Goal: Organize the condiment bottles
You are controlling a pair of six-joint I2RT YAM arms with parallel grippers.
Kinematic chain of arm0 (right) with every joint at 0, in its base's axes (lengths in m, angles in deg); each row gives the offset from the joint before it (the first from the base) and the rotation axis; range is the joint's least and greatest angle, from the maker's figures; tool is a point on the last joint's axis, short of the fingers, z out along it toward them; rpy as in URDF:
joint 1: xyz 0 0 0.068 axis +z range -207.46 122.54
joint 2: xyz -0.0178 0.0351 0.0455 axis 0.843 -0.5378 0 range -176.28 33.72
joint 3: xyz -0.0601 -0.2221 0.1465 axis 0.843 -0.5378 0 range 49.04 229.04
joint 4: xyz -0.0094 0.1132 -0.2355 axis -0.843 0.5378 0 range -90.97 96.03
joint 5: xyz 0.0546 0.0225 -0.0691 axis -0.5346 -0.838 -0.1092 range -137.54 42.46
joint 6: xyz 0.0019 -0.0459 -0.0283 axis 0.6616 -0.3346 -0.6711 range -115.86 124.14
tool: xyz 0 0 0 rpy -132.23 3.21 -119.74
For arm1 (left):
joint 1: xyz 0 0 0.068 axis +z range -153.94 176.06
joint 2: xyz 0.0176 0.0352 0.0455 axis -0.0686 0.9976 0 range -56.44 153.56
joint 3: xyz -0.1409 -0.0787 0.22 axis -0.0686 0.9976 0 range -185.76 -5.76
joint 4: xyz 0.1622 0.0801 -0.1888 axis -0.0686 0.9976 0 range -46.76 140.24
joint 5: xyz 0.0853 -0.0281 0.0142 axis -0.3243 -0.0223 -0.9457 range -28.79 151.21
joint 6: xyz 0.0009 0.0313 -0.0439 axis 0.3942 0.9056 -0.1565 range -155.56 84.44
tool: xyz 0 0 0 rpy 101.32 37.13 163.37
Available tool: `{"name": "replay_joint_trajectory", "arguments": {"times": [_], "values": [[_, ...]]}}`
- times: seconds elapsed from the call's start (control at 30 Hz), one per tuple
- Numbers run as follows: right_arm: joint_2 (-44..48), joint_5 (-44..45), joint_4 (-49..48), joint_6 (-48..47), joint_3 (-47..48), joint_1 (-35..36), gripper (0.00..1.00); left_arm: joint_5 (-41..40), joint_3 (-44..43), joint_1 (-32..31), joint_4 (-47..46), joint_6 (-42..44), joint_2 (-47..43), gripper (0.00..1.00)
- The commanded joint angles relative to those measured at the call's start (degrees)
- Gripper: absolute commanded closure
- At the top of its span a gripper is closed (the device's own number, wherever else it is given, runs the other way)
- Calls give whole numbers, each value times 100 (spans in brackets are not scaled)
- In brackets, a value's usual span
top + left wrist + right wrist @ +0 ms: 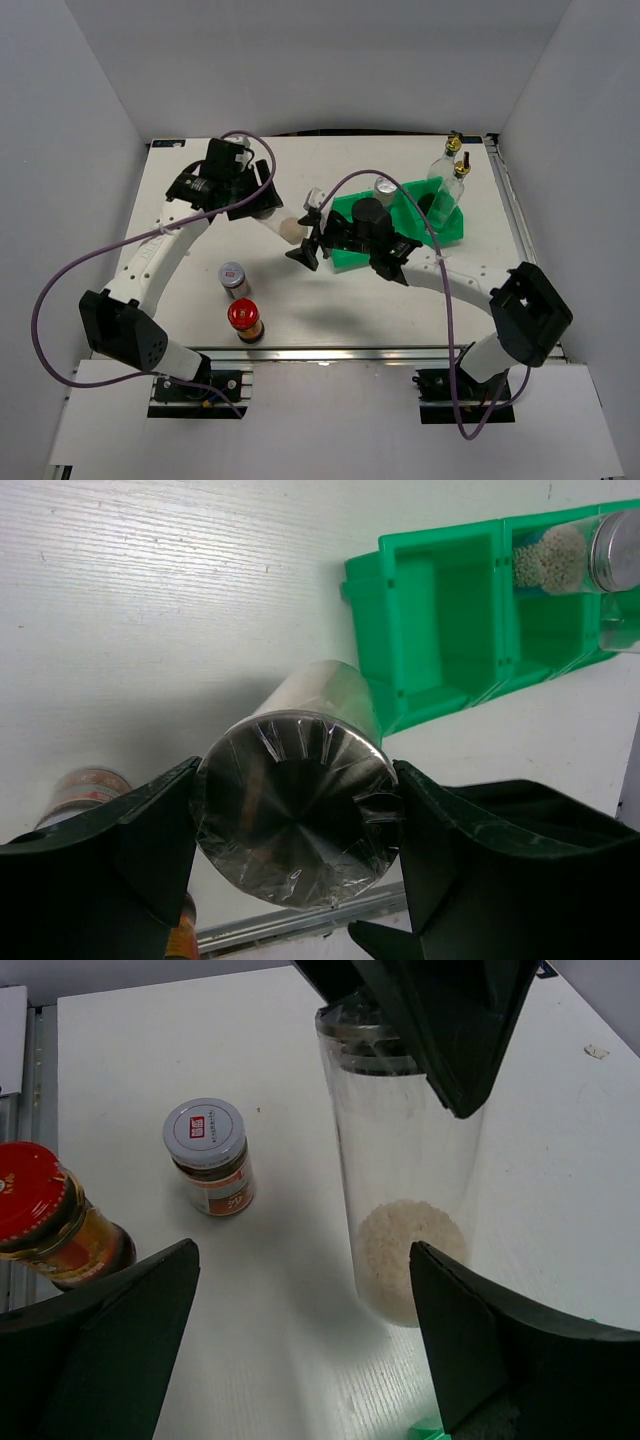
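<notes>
Left claw (pixel 296 825) clamps shaker (pixel 325 695), covering its lid's sides.

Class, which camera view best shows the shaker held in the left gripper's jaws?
The right wrist view: the shaker shows its full clear body with white grains at the bottom. The left wrist view gives mainly its silver lid, end-on between the jaws. The top view shows just its pale end.
</notes>
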Motion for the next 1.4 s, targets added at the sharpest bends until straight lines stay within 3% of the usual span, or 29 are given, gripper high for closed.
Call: {"name": "replay_joint_trajectory", "arguments": {"times": [0.0, 0.6, 0.67, 0.83, 0.93, 0.97, 1.03, 1.07, 1.13, 1.17, 1.37], "values": [[-160, -17, -590, -78, 356, 66, 11, 88, -401, -174, -158, -73, -254, 100], [-1373, 721, -1258, 203, 1139, 251, 15, 97, -419, -535, -26, -310, -333, 100], [-1444, 721, -1319, 229, 1166, 260, 15, 124, -428, -544, -52, -328, -368, 97], [-1585, 660, -1486, 300, 1219, 251, 26, 299, -489, -596, -43, -345, -324, 95], [-1550, 546, -1661, 326, 1140, 260, 47, 238, -489, -614, -35, -337, -306, 91], [-1541, 528, -1723, 326, 1105, 260, 57, 255, -472, -623, -52, -345, -306, 82], [-1479, 545, -1811, 344, 990, 260, 67, 326, -445, -631, -140, -354, -324, 66], [-1436, 554, -1916, 352, 886, 260, 70, 308, -419, -631, -175, -363, -350, 38], [-1365, 580, -2040, 405, 771, 260, 71, 186, -419, -631, -193, -363, -394, 19], [-1330, 598, -2119, 414, 718, 251, 72, 98, -419, -631, -175, -363, -429, 3], [-769, 870, -2418, 440, 77, 251, 72, -640, -647, -631, -34, -415, -465, 2]]}}
